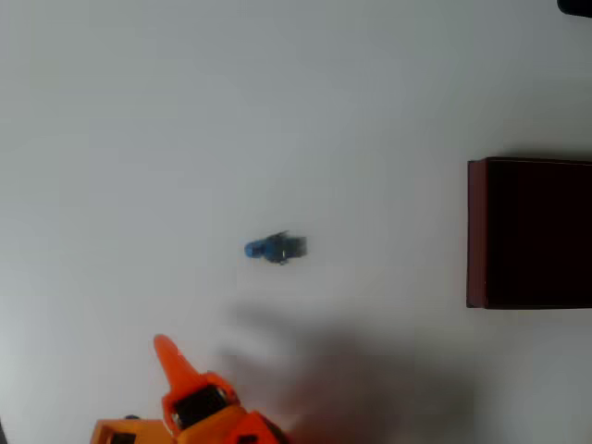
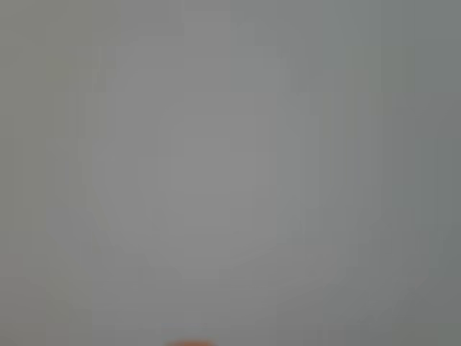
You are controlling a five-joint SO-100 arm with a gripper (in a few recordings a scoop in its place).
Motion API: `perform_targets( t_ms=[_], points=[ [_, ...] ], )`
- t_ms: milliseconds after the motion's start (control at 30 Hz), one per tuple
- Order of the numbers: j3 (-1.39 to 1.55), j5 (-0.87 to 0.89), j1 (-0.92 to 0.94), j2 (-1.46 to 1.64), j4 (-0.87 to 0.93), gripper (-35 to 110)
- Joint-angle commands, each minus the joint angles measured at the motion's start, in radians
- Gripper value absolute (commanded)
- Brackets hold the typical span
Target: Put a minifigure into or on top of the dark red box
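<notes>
In the overhead view the tiny blue minifigure (image 1: 276, 248) lies on its side on the white table, its rounded head end pointing left. The dark red box (image 1: 476, 231) sits at the right edge, with maroon walls and a near-black interior, and the picture cuts off its right part. My orange gripper (image 1: 172, 363) comes in at the bottom left. One pointed finger aims up and left, well below and left of the figure and touching nothing. Whether the jaws are open or shut is not clear. An orange sliver (image 2: 191, 343) of the gripper shows at the bottom edge of the blurred grey wrist view.
A soft arm shadow (image 1: 351, 388) falls on the white table (image 1: 139, 139) right of the gripper. A small dark object (image 1: 575, 6) cuts into the top right corner. Bare table lies between the figure and the box.
</notes>
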Motion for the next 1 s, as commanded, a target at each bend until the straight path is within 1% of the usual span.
perform_targets(
  t_ms=[0,100,167,233,300,367,467,533,700,800,967],
  points=[
    [-0.098,-0.015,0.008,-0.011,0.018,22],
    [-0.161,-0.035,0.038,-0.133,0.009,23],
    [-0.229,-0.012,0.074,-0.281,0.0,23],
    [-0.324,-0.043,0.08,-0.457,-0.023,24],
    [-0.443,-0.02,0.118,-0.647,0.005,27],
    [-0.561,-0.021,0.138,-0.808,0.034,25],
    [-0.676,-0.057,0.155,-0.965,0.048,24],
    [-0.73,-0.089,0.166,-1.04,0.046,23],
    [-0.856,-0.048,0.242,-1.204,0.078,19],
    [-0.908,-0.063,0.285,-1.269,0.109,21],
    [-0.917,-0.092,0.379,-1.308,0.089,25]
  ],
)
